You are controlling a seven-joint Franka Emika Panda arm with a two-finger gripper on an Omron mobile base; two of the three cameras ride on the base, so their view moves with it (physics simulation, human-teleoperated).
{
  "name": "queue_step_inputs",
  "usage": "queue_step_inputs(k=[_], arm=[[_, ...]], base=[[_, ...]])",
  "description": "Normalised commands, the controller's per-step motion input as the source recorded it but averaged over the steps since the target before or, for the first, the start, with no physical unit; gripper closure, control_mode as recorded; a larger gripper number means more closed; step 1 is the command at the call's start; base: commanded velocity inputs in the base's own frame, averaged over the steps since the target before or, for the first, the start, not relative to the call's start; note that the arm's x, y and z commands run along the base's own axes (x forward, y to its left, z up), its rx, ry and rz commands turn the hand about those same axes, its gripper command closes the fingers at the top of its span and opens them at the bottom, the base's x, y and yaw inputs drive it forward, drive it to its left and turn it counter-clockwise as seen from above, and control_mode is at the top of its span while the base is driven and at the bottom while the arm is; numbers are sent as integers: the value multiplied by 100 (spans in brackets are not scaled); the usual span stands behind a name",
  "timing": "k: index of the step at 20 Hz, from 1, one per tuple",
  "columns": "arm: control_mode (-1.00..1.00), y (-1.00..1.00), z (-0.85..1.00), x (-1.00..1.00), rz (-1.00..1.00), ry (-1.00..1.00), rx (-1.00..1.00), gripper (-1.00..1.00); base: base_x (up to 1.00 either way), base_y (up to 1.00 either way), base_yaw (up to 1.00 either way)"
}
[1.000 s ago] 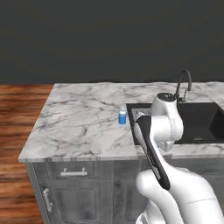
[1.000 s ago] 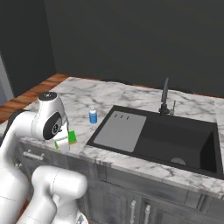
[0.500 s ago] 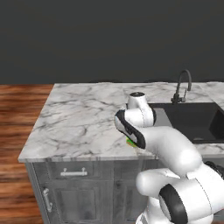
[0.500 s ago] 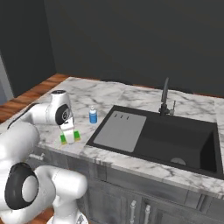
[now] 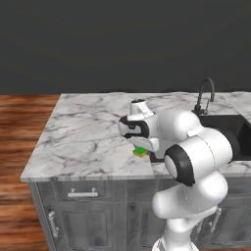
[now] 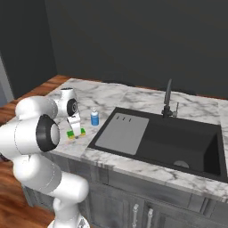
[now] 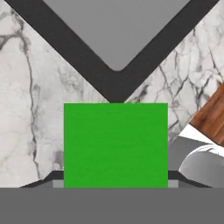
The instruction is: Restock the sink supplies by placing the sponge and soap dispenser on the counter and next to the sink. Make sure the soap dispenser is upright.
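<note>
I have the gripper (image 6: 76,130) down over the counter (image 5: 88,142), just off the near-left corner of the sink (image 6: 178,142). Compared with a second ago, the arm has swung out leftwards and lowered; back then the hand was tucked close to the robot's body with the sponge (image 7: 115,145) well above the marble. Now the sponge sits low at the counter's front edge, and from the right base view I read it as still held clear above the surface.

The jaws stand partly closed, one on either side of the sponge, and in the hand view its green top spans the whole gap between them, so I judge I have it gripped and not yet let go.

The soap dispenser (image 6: 95,117) stands upright on the marble just beyond the sponge, near the sink's left rim, apart from the gripper. It looks already placed as the task wants.

So the carrying part appears nearly finished, and what is left is the lowering and the release. My worry is how near the front edge the sponge lies; it is soft and flat, so it should settle without rolling.
</note>
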Motion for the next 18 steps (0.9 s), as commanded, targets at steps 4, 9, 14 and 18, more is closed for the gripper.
queue_step_inputs(k=[4, 9, 14, 18], arm=[[-100, 0, -52, 13, 7, -22, 0, 100], [-100, 0, -49, 16, 5, -16, 0, 100], [-100, 0, -18, 24, 5, -5, 1, 100], [-100, 0, 0, 42, 5, 2, 2, 100]], base=[[0, 0, 0], [0, 0, 0], [0, 0, 0], [0, 0, 0]])
